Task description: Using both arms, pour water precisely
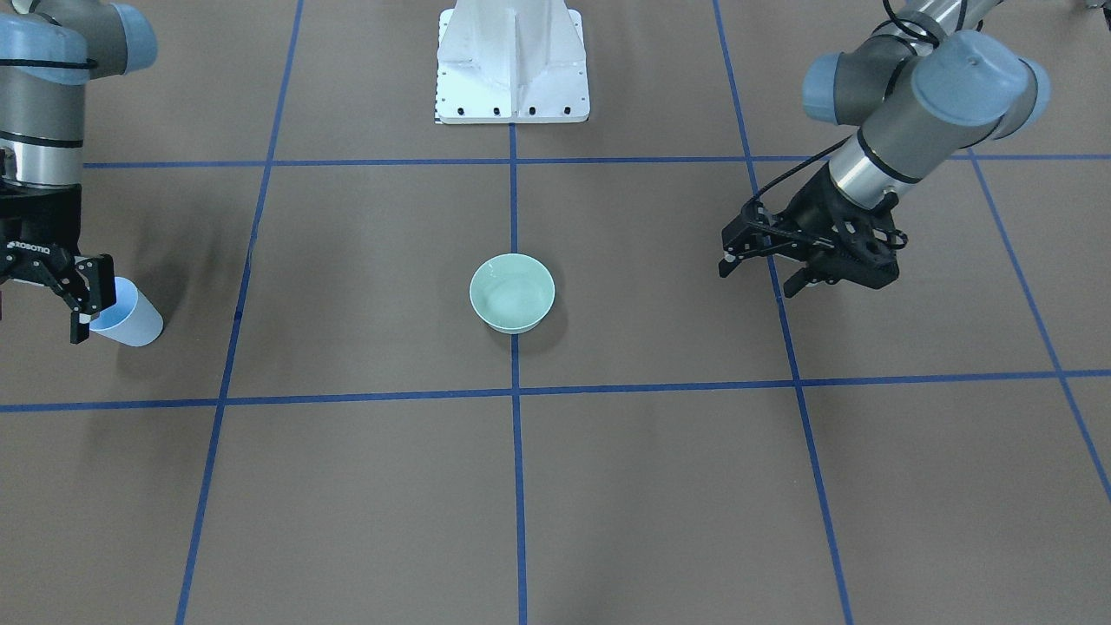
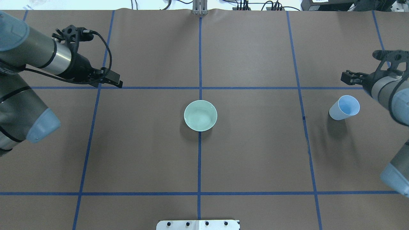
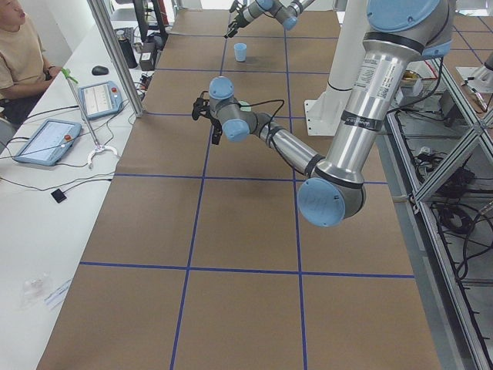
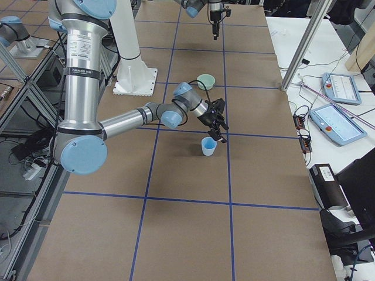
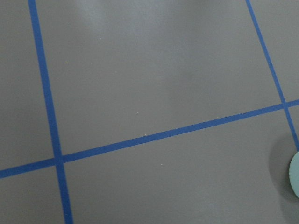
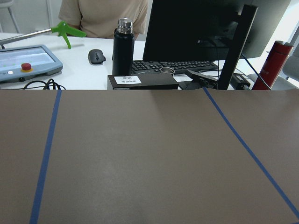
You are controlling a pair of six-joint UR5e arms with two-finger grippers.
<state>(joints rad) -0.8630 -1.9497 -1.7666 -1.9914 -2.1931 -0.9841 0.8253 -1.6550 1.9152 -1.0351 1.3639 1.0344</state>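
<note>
A mint-green bowl [image 1: 512, 292] [image 2: 200, 115] stands at the table's centre on a blue tape line. A light-blue cup [image 1: 128, 316] [image 2: 344, 107] stands upright on the robot's right side, held by nothing. My right gripper [image 1: 92, 304] [image 2: 347, 77] hangs open just above and beyond the cup, apart from it. My left gripper [image 1: 762, 273] [image 2: 115, 81] hovers open and empty over bare table, well to the bowl's left. The water does not show clearly in either vessel. The bowl's edge [image 5: 295, 181] peeks into the left wrist view; the right wrist view shows no cup.
The white pedestal base [image 1: 512, 65] is bolted at the robot's side of the table. Blue tape lines [image 2: 199, 159] grid the brown surface. Beyond the far edge is a desk with a dark bottle [image 6: 123, 44], a keyboard [image 6: 184, 66], tablets and a seated person [image 3: 19, 54].
</note>
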